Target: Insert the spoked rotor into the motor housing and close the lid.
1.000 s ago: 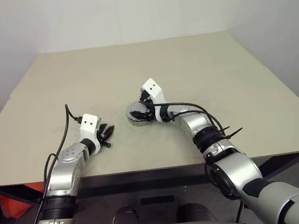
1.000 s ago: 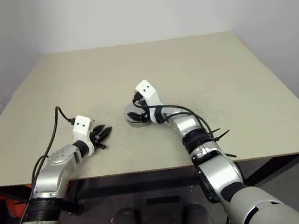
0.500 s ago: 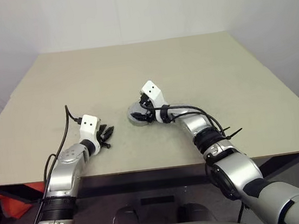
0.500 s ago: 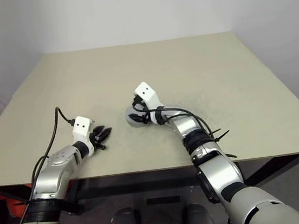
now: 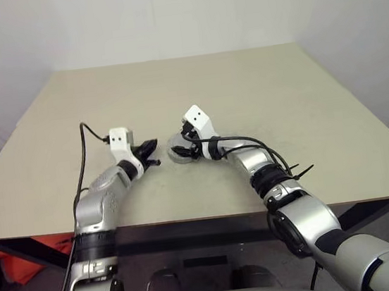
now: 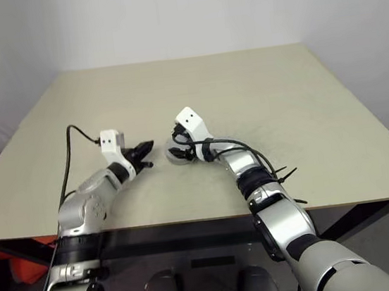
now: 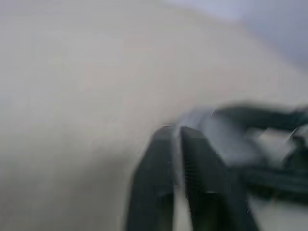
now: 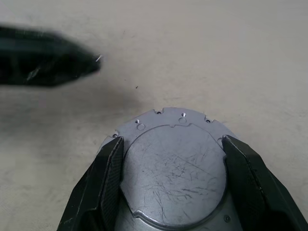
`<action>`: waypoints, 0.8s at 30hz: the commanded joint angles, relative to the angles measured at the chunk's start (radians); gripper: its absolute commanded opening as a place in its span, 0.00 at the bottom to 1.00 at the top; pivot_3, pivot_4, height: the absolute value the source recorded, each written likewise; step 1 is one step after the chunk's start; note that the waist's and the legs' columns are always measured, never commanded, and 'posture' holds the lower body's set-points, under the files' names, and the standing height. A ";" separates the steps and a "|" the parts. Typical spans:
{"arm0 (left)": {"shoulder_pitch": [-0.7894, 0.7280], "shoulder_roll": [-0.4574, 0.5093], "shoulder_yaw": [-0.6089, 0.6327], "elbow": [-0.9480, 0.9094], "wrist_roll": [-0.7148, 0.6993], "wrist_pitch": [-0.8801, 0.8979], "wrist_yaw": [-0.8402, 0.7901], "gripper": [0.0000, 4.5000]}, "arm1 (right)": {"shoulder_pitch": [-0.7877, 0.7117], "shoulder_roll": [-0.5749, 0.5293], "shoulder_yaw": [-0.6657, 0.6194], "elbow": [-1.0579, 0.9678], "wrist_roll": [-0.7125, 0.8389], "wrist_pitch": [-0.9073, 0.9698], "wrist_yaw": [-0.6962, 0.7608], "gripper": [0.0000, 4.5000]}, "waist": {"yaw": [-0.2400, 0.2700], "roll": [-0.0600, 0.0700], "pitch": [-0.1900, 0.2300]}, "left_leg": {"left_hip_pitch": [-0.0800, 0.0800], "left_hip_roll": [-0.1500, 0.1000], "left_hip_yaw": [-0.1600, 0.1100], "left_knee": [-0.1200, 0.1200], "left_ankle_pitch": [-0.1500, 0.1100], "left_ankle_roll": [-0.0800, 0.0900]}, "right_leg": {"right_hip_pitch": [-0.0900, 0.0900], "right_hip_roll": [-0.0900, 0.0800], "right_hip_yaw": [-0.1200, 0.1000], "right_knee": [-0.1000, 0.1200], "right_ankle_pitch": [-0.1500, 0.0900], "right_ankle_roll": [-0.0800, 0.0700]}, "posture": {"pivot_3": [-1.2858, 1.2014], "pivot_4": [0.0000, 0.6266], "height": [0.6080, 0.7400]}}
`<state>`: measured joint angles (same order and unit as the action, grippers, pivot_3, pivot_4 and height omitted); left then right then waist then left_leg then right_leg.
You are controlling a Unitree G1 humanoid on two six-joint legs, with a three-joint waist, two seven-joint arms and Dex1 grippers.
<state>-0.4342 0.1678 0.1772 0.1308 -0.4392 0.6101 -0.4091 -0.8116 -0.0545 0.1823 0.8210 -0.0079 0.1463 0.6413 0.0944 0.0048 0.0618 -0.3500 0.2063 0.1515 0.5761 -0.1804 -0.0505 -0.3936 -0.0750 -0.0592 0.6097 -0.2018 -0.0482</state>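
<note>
Broadly, the beige table (image 5: 258, 88) spreads across both eye views, bare apart from the two arms reaching over its near half. On it, close to the middle, sits the motor housing (image 8: 172, 166), a squat grey metal puck; the eye views give only a small silvery shape half-hidden behind the right wrist's white block, whereas the right wrist view looks straight down on its top, where a scratched flat circular plate sits inside a rim with small notches and tiny holes along the far edge. Whether that plate is the lid I cannot tell. The right gripper (image 8: 173, 173) straddles the housing with its two black fingers (image 8: 103, 180) spread wide, one on each side of the puck and hard against its flanks, so it grasps the housing as it rests on the table. The left gripper (image 5: 150, 153) hangs just above the table, pointing toward the housing and stopping just beside it, apart from it; the right wrist view catches its dark tip as a blur well apart from the notched rim. Its own wrist view, heavily smeared, shows the two dark fingers (image 7: 154, 183) pressed together with only a sliver between them, clenched on nothing visible.
</note>
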 commanded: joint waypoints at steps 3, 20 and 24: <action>-0.119 0.005 0.010 0.182 -0.018 0.002 -0.039 0.01 | -0.004 -0.019 -0.008 0.002 -0.015 0.013 -0.023 0.69 | 0.000 0.000 0.000 | 0.000 0.000 0.000 0.000 0.000 0.000 | 0.000 0.000 0.000 0.000 0.000 0.000 | 0.52 0.00 1.00; -0.175 0.016 -0.048 0.329 0.008 0.076 -0.148 0.01 | 0.010 -0.033 -0.026 -0.047 -0.006 0.026 -0.045 0.69 | 0.001 0.000 0.000 | 0.000 0.000 0.000 -0.001 0.000 0.000 | 0.001 0.000 0.000 -0.001 0.000 0.000 | 0.52 0.00 1.00; -0.172 -0.006 -0.003 0.279 -0.038 0.079 -0.154 0.01 | 0.013 -0.037 -0.024 -0.050 -0.007 0.025 -0.040 0.69 | 0.005 0.000 0.000 | -0.001 0.000 0.000 -0.001 0.000 0.000 | 0.000 -0.001 0.000 -0.002 0.000 0.000 | 0.52 0.00 1.00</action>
<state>-0.5970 0.1711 0.1733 0.4582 -0.4484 0.6813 -0.5416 -0.7937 -0.0653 0.1812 0.7796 -0.0061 0.1631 0.6348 0.0997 0.0046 0.0620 -0.3510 0.2064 0.1512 0.5753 -0.1806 -0.0501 -0.3932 -0.0761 -0.0593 0.6078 -0.2018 -0.0483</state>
